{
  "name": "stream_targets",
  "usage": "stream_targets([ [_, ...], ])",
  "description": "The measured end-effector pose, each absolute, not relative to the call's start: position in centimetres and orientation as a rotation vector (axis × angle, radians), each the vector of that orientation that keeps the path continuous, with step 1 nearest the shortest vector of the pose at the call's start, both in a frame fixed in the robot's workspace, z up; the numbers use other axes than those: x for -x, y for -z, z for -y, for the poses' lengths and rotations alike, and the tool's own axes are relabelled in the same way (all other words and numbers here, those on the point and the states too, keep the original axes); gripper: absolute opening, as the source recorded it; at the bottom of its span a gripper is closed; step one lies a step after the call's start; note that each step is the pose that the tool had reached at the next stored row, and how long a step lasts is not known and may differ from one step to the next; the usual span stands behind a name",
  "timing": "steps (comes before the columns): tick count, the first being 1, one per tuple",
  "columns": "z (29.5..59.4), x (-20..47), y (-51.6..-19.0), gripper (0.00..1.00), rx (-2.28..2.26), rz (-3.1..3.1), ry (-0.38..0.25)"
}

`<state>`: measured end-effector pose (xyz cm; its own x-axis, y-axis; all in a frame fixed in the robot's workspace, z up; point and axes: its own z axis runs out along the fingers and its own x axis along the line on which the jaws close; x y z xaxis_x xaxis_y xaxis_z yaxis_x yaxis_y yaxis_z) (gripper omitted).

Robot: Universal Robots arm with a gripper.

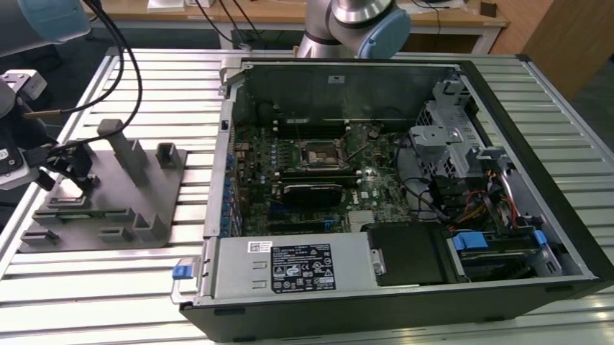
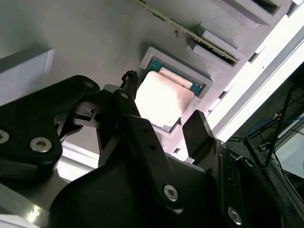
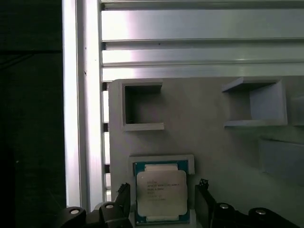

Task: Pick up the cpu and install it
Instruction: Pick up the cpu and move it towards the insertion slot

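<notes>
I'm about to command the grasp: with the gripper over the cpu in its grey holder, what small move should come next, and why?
Probably ease straight down a little. In the first wrist view the cpu lies flat in its pocket on the grey holder, and the open gripper has a finger on each side, apparently not touching it yet.

Silver cpu [image 3: 160, 195] (teal rim), black gripper [image 3: 163, 205], grey block [image 3: 213, 156].

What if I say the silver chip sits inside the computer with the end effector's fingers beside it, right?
Not the computer. The first wrist view shows the cpu sitting in a grey holder block's pocket, the end effector's fingers beside it.
</notes>
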<state>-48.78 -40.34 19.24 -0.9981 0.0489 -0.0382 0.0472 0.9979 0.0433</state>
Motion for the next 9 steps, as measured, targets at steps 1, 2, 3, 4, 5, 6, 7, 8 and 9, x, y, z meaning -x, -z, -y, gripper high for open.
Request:
stream_targets([
  [1, 40.31, 48.78, -19.14, 0.65, -0.063, -3.101, -0.066],
  [2, 40.26, 48.78, -19.03, 0.65, -0.050, -3.102, -0.066],
  [3, 40.23, 48.78, -18.93, 0.65, -0.038, -3.102, -0.066],
  [4, 40.20, 48.78, -18.85, 0.65, -0.028, -3.102, -0.067],
  [5, 40.19, 48.79, -18.78, 0.65, -0.022, -3.102, -0.067],
  [6, 40.19, 48.81, -18.72, 0.65, -0.018, -3.103, -0.067],
  [7, 40.19, 48.83, -18.67, 0.65, -0.018, -3.103, -0.067],
  [8, 40.19, 48.85, -18.63, 0.65, -0.018, -3.102, -0.067],
  [9, 40.19, 48.86, -18.57, 0.65, -0.018, -3.102, -0.067],
])
